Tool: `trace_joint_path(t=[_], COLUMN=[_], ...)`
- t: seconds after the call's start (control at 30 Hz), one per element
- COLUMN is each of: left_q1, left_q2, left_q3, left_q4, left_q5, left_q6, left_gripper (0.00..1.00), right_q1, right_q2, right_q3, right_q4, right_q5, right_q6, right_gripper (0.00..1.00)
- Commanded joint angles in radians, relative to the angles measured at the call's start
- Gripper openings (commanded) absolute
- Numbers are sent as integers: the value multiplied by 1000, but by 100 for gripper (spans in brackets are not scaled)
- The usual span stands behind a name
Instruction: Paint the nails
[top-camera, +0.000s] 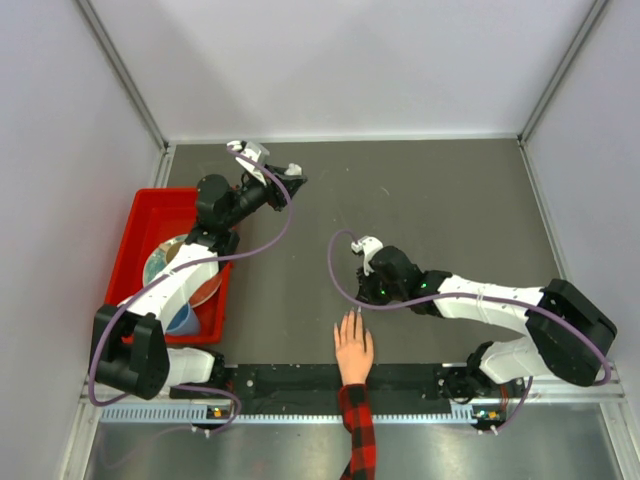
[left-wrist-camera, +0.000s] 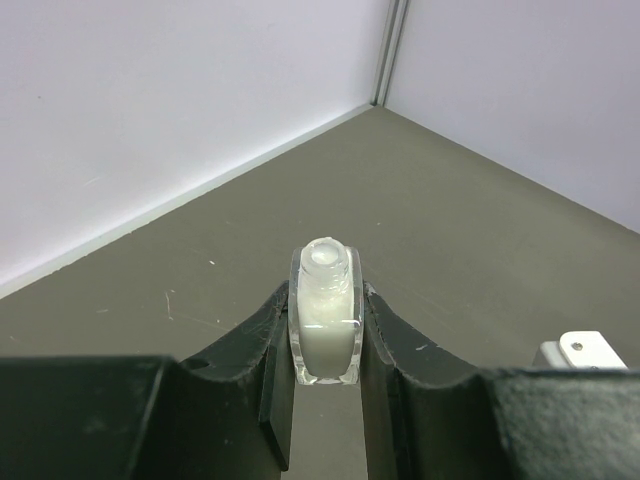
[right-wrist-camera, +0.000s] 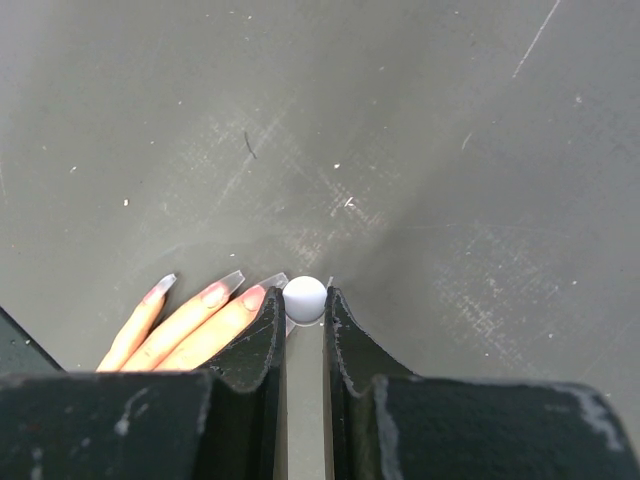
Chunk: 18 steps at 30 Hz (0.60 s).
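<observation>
Top external view shows the hand (top-camera: 353, 350) lying flat at the near edge of the table (top-camera: 450, 200), with a plaid sleeve behind it, but it all looks tiny there. Right wrist view shows the nails (right-wrist-camera: 230, 282) up close. They are long and pale, just left of the right gripper (right-wrist-camera: 304, 305), which pinches a small white ball (right-wrist-camera: 304, 297), maybe a brush top. Left wrist view shows the left gripper (left-wrist-camera: 325, 335) squeezing an upright open bottle (left-wrist-camera: 325, 310) of white paint.

The nails (right-wrist-camera: 230, 283) (long, clear-tipped, pink at the base) lie flat on the grey table (right-wrist-camera: 420, 150).
</observation>
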<state>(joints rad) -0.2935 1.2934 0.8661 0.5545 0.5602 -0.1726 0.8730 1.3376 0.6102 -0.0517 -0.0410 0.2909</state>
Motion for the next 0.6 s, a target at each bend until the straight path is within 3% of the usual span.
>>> trace_joint_path(t=[0.0, 0.27, 0.43, 0.57], left_q1=[7, 7, 4, -7], left_q2=[-37, -55, -62, -49], left_q3=[40, 45, 79, 109], left_q4=[48, 70, 73, 74], left_q5=[3, 24, 116, 365], left_q6=[7, -22, -76, -149], left_gripper=[0, 0, 0, 0], right_q1=[-12, -12, -12, -14], right_q2=[-18, -185, -304, -354], right_q3=[45, 86, 169, 287], right_q4=[27, -56, -160, -272], right_q5=[36, 105, 151, 167], right_q6=[-1, -18, -56, -111], right_gripper=[0, 0, 0, 0])
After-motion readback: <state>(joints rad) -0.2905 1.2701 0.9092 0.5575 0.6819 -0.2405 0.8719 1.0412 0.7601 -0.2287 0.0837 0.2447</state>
